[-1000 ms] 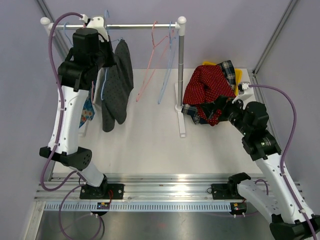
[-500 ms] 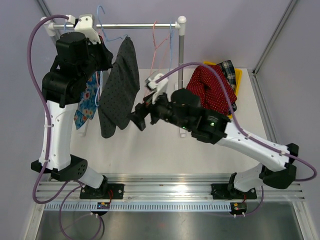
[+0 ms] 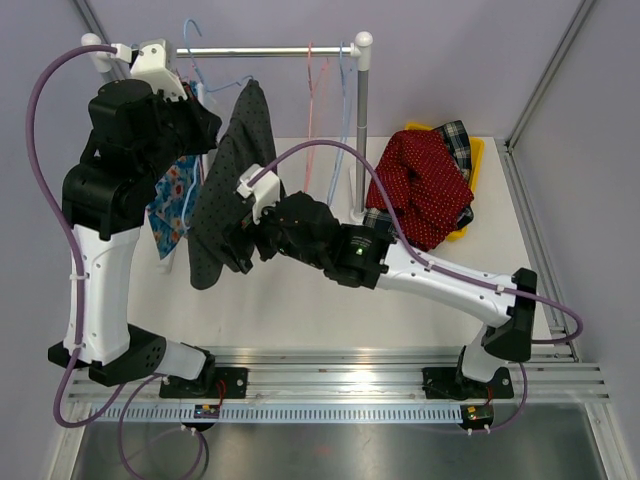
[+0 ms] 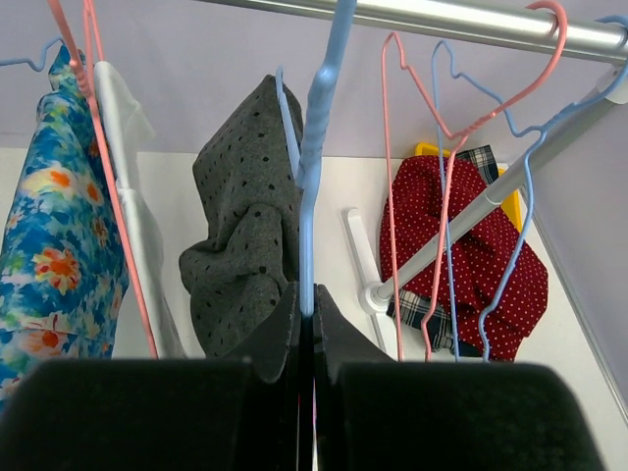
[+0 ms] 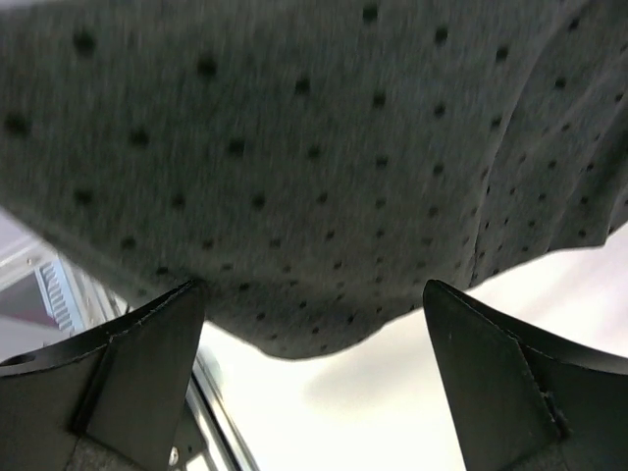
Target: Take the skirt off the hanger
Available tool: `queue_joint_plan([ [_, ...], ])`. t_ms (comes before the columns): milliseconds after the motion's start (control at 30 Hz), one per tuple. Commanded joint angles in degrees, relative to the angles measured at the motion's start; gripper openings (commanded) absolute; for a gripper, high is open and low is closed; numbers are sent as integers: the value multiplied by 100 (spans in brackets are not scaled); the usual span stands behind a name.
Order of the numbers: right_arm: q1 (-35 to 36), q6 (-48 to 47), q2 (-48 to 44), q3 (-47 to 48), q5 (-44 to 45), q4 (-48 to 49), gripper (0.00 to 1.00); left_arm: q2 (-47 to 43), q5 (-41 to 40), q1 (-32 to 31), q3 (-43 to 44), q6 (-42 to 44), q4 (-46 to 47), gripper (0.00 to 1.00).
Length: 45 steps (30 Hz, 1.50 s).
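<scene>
A grey dotted skirt (image 3: 225, 190) hangs from a light blue hanger (image 4: 312, 167) below the rail. My left gripper (image 4: 306, 304) is shut on the hanger's lower stem, just under its hook; the skirt (image 4: 245, 245) bunches to the left of it. In the top view the left gripper (image 3: 205, 108) sits high at the skirt's top. My right gripper (image 3: 232, 252) reaches across to the skirt's lower part. In the right wrist view it (image 5: 312, 287) stands open, and the skirt's hem (image 5: 314, 147) hangs just beyond the gap between its fingers.
The metal rail (image 3: 270, 50) also carries a pink hanger (image 3: 318, 100) and a floral garment (image 3: 170, 195) at the left. The rack's upright post (image 3: 362, 140) stands mid-table. A red dotted garment (image 3: 420, 180) lies heaped on a yellow tray (image 3: 476, 150) at the right.
My right arm swung from the red pile at the right across to the skirt's lower part. The left arm shifted left, and the skirt now hangs tilted.
</scene>
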Motion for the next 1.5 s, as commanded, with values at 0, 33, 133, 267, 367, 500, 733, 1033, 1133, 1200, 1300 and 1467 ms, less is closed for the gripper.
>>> queue_joint_plan([
  [0, 18, -49, 338, 564, 190, 361, 99, -224, 209, -23, -16, -142, 793, 0],
  [33, 10, -49, 408, 626, 190, 370, 100, -215, 226, -23, -25, -168, 811, 0],
  [133, 18, -14, 628, 837, 111, 370, 99, -241, 270, -23, -25, -230, 855, 0],
  [267, 18, 39, 822, 969, -21, 449, 93, -294, 376, -23, -69, -318, 925, 0],
  [367, 18, -22, 866, 987, -47, 598, 67, -382, 551, -23, -148, -432, 1013, 0],
  [500, 18, -189, 928, 995, -12, 879, 27, -479, 876, -23, -140, -564, 1066, 0],
  [733, 18, -436, 1060, 1075, 5, 976, 0, -584, 877, -23, 141, -345, 785, 0],
  [1033, 377, 153, 41, -436, 30, 1170, 99, -611, 201, -23, 115, 130, 723, 0],
  [1133, 738, 118, -179, -595, 443, 1117, 99, -514, 95, -23, 89, 174, 767, 0],
  [1200, 818, 135, -206, -630, 532, 1117, 99, -523, 94, -23, 11, 113, 872, 0],
  [1300, 923, 127, -127, -534, 611, 1126, 100, -549, 147, -23, -69, 43, 978, 0],
  [1467, 976, -128, 180, -174, 919, 1073, 99, -584, 244, -23, -78, -2, 943, 0],
])
